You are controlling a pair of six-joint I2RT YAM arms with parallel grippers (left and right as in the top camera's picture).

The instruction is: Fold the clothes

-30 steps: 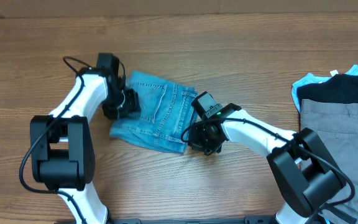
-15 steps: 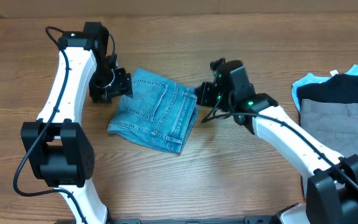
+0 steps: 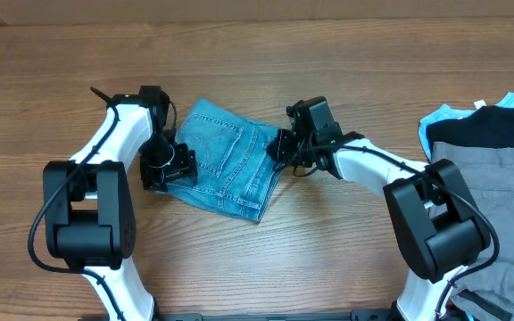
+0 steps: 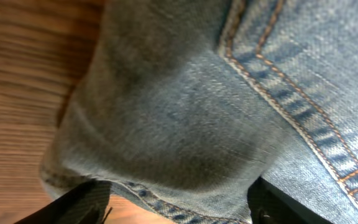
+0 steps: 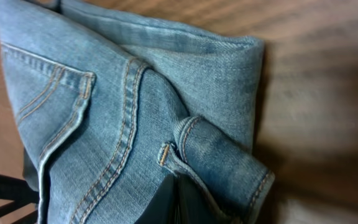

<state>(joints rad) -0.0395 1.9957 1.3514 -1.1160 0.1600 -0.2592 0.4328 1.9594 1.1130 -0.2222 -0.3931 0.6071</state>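
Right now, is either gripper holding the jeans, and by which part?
Cannot tell: left gripper straddles the jeans' left edge, jaws wide; right gripper sits at the waistband, closure hidden.

The overhead camera looks straight down on the wooden table (image 3: 346, 53), far enough to hold both arms, whose bases stand at the 6 o'clock edge; the jeans (image 3: 226, 160) lie near the middle of its frame. The left wrist camera rides on the left gripper (image 3: 169, 165) at the 9 o'clock side of the jeans; it is very close, so denim fills the frame, with wood only at 9 o'clock. The right wrist camera, on the right gripper (image 3: 282, 145) at the 3 o'clock side, is also close; it shows a belt loop (image 5: 188, 134), with wood toward 3 o'clock. All three views share the jeans; each wrist view holds an opposite edge of them.
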